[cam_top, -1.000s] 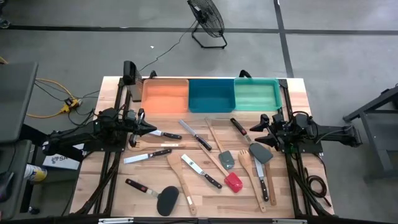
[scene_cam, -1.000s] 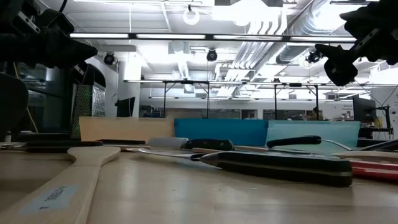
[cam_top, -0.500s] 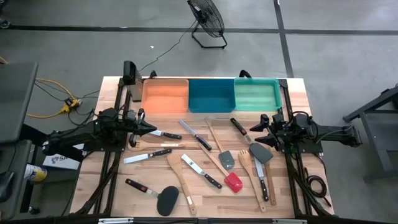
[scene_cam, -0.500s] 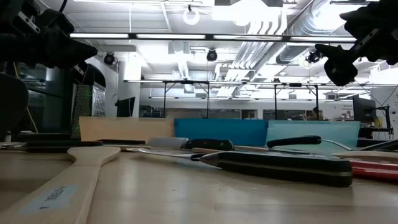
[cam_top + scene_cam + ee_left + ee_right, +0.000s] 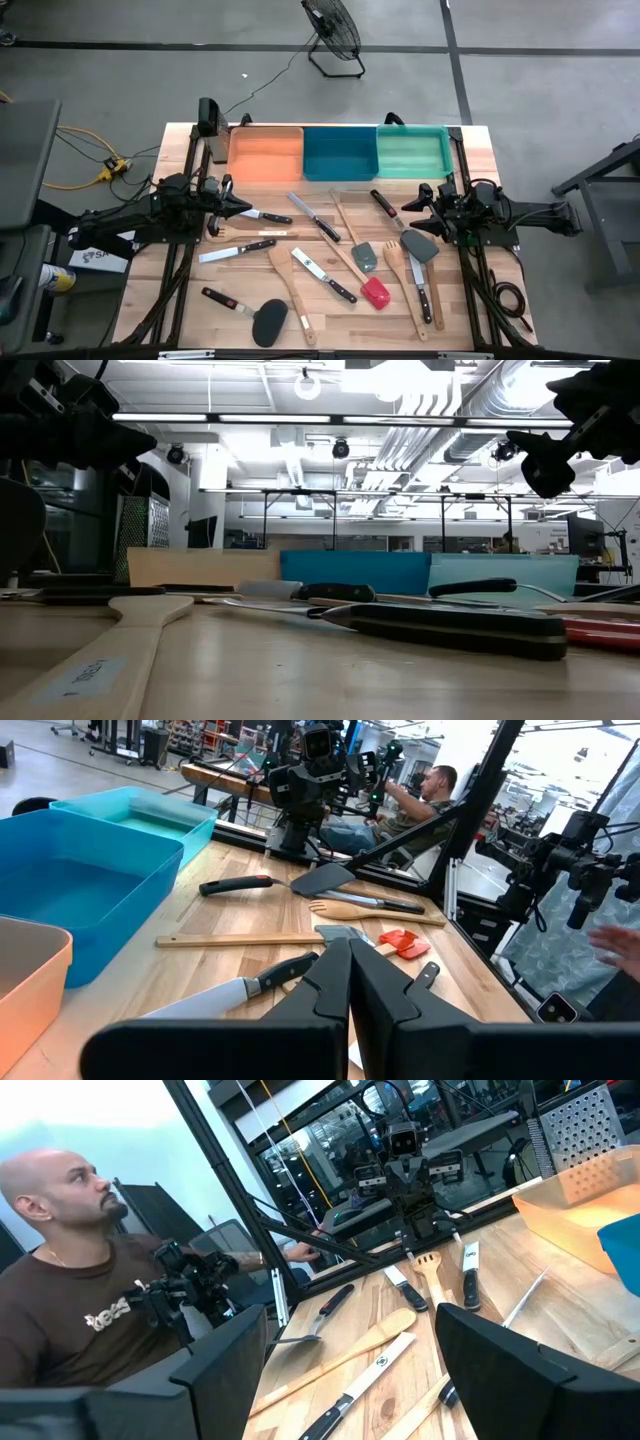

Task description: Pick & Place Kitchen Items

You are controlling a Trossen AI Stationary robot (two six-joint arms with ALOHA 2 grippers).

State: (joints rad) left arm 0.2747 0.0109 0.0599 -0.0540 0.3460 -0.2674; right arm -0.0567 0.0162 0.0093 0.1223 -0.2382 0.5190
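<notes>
- We see the left gripper (image 5: pixel 243 208) at centre-left of the high view with its fingers pressed fully together, holding nothing; its tip hangs over the blade end of a black-handled knife (image 5: pixel 270 216).
- In the left wrist view those two fingers (image 5: pixel 350 990) meet in a point above the wood, clear of the utensils.
- The right gripper (image 5: pixel 408 207) at centre-right of the high view stands with its jaws spread wide and empty, near a dark-handled utensil (image 5: pixel 384 206).
- Both arms reach in level from the table's side edges, raised off the top in the low view.
- The kitchen items (image 5: pixel 330 262) lie scattered over the middle and lower part of the table (image 5: pixel 180 150), none in the orange bin (image 5: pixel 266 153), blue bin (image 5: pixel 340 152) or green bin (image 5: pixel 412 150) along the upper edge.
- A person (image 5: pixel 75 1295) sits beyond the table in the right wrist view.
</notes>
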